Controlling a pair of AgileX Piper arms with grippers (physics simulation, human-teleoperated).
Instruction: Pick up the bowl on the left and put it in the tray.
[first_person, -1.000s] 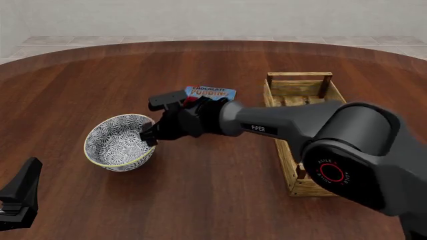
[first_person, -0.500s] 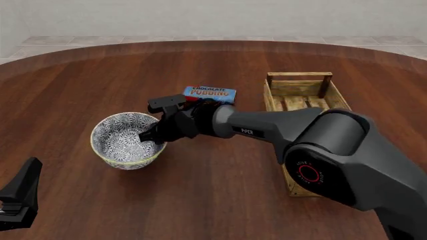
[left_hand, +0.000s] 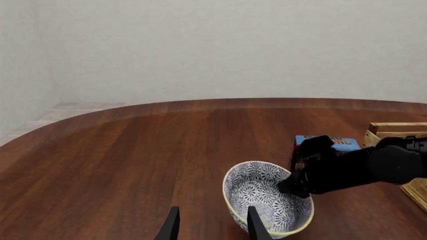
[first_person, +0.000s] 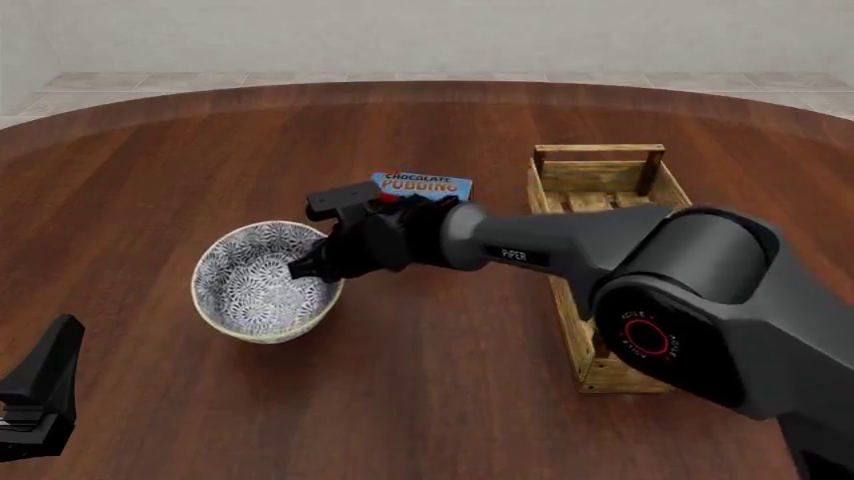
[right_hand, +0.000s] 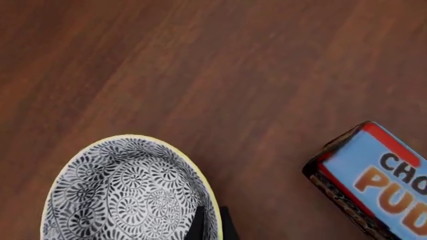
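The blue-and-white patterned bowl (first_person: 260, 285) sits left of centre, tipped slightly. My right gripper (first_person: 311, 270) is shut on its right-hand rim, one finger inside and one outside. The right wrist view shows the yellowish rim of the bowl (right_hand: 127, 195) pinched between the fingers of the right gripper (right_hand: 212, 227). The slatted wooden tray (first_person: 599, 152) lies to the right, partly hidden by the right arm. My left gripper (first_person: 34, 400) is at the near left corner, open and holding nothing. Its view shows the left gripper (left_hand: 212, 227) a little short of the bowl (left_hand: 263, 195).
A blue chocolate pudding box (first_person: 422, 185) lies just behind the right gripper, between bowl and tray; it also shows as the pudding box (right_hand: 373, 185) and the pudding box (left_hand: 337, 143). One corner of the tray (left_hand: 393, 127) shows in the left wrist view. The table is dark wood.
The bowl has shifted to the right and slightly away, held by the right gripper. The left arm has not moved.
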